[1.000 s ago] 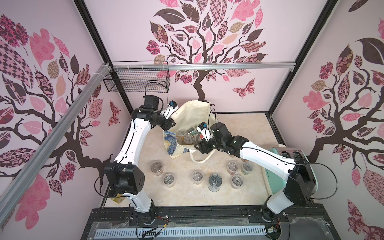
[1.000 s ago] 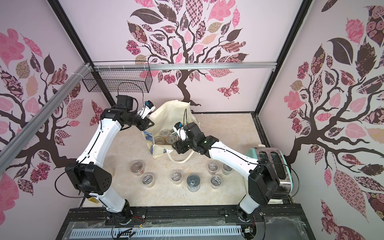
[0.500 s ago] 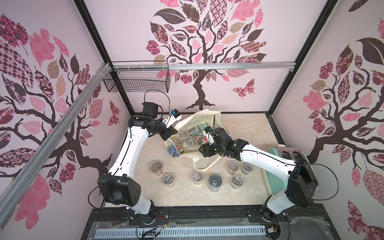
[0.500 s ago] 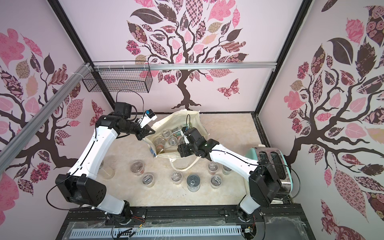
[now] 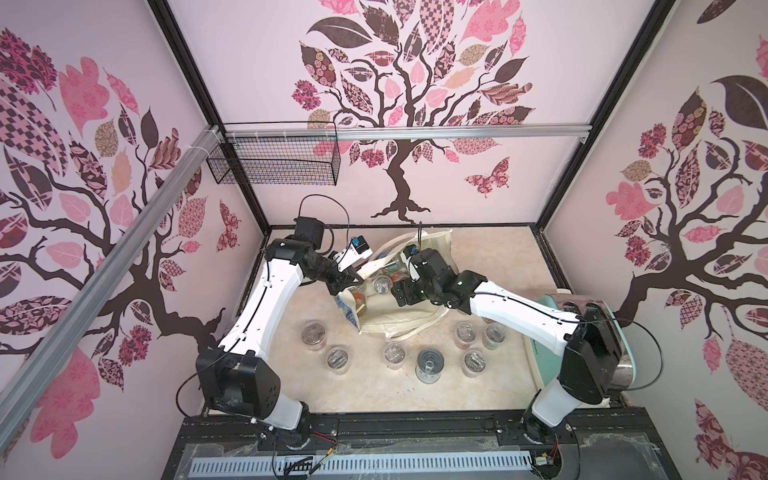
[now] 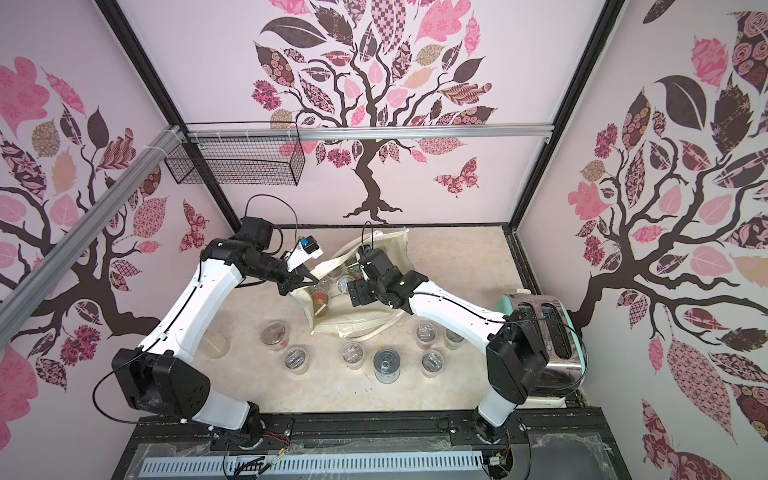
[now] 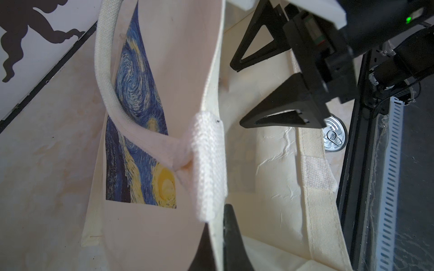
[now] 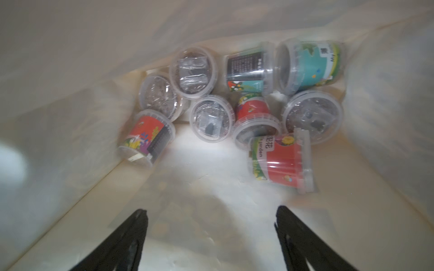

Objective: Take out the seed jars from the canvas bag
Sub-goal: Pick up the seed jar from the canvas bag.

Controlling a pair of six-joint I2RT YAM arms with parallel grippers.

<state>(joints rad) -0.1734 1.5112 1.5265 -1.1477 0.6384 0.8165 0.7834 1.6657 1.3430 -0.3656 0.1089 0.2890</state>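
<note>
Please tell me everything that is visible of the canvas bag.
The canvas bag is a cream tote, soft and creased, with a blue-and-yellow swirling print and a white rope handle. It sits slumped on the beige tabletop, mouth open. The left claw pinches its rim; the open right claw reaches inside, where seed jars lie.
</note>
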